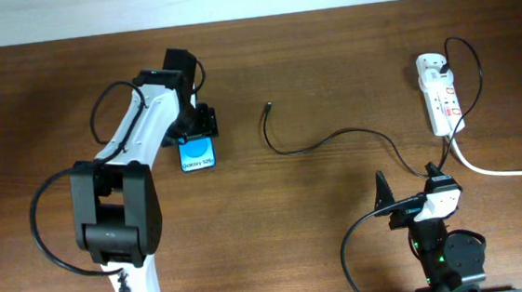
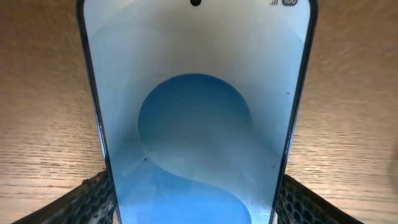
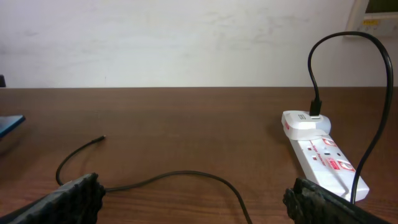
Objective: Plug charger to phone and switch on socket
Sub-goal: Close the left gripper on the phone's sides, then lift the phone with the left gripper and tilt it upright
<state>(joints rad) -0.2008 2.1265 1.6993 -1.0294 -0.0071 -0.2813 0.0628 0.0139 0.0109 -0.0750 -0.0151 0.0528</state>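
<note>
My left gripper [image 2: 196, 194] grasps the phone [image 2: 196, 124]; I should steady it, then send the released right gripper [image 3: 193, 199] to the charger [image 3: 180, 173].

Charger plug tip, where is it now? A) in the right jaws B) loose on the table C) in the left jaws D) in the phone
B: the charger's plug tip lies loose on the table, apart from the phone and outside the right gripper's open jaws.
</note>
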